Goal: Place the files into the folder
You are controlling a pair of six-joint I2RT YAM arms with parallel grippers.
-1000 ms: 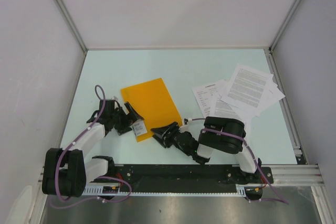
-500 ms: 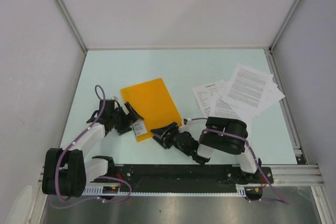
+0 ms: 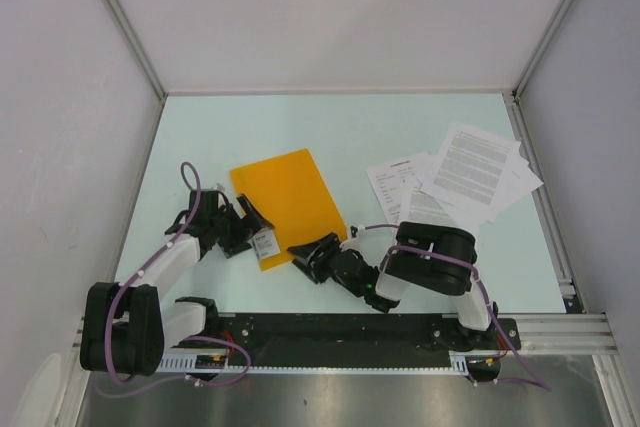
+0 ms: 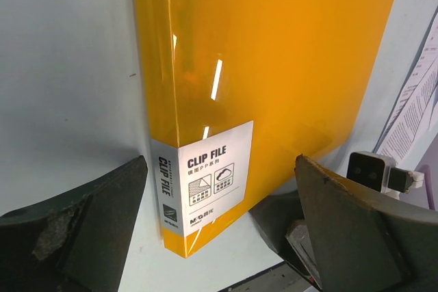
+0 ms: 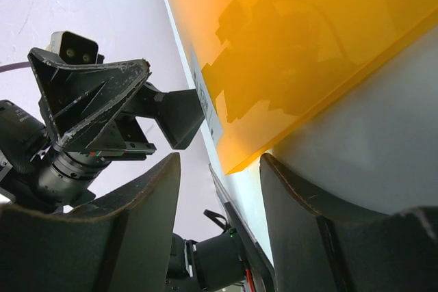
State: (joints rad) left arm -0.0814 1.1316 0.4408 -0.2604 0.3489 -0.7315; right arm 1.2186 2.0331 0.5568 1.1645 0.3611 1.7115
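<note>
Here's the flat orange-yellow plastic folder (image 3: 288,202), lying closed on the pale tabletop (image 3: 350,127), left of centre. The left hand (image 4: 220,169) sits low at its near left corner, fingers spread wide and gripping nothing, with the white "CLIP FILE" label (image 4: 205,179) showing right between them. Over to the right hand (image 5: 219,169): it's down by the folder's near edge, jaws parted as well, orange showing in the gap. I can't tell whether either finger touches it. The loose white printed paper sheets (image 3: 470,175) lie fanned and overlapping on the tabletop, well apart from the folder, off to the right.
</note>
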